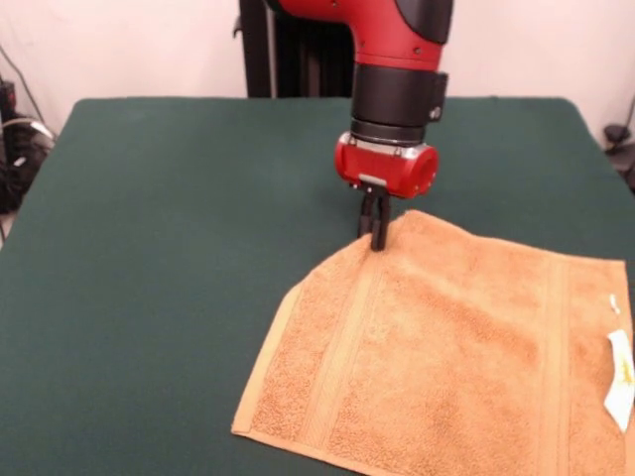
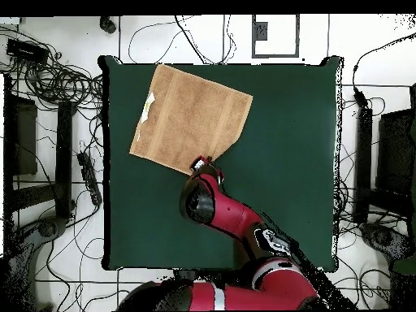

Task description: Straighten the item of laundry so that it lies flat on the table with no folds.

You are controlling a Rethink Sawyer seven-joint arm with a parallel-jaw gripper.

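Green felt is filling the whole left half of the front view, and the table (image 1: 149,258) is lying bare there as we pan across. Coming toward the middle, the towel (image 1: 446,367) is starting: its left corner is sitting near the front edge, and a woven border band is running up along that left side. The cloth is spreading flat over the near right part of the table, with only a slight ripple showing near its far corner.

At that far corner the gripper (image 1: 375,236) is pointing down at a slant from the red wrist, and its dark fingers are looking pressed close together with their tips right at the towel's edge. They are pinching the fabric, so the towel is being held.

Moving on right, a second border band is crossing the towel, and beyond it the small white label (image 1: 620,382) is lying at the right-hand edge, near the frame's border.

From overhead, the towel (image 2: 191,120) is resting as a tilted square in the far left part of the table (image 2: 284,162), and the gripper (image 2: 201,165) is reaching its nearest corner, with the red arm sweeping in from the bottom.
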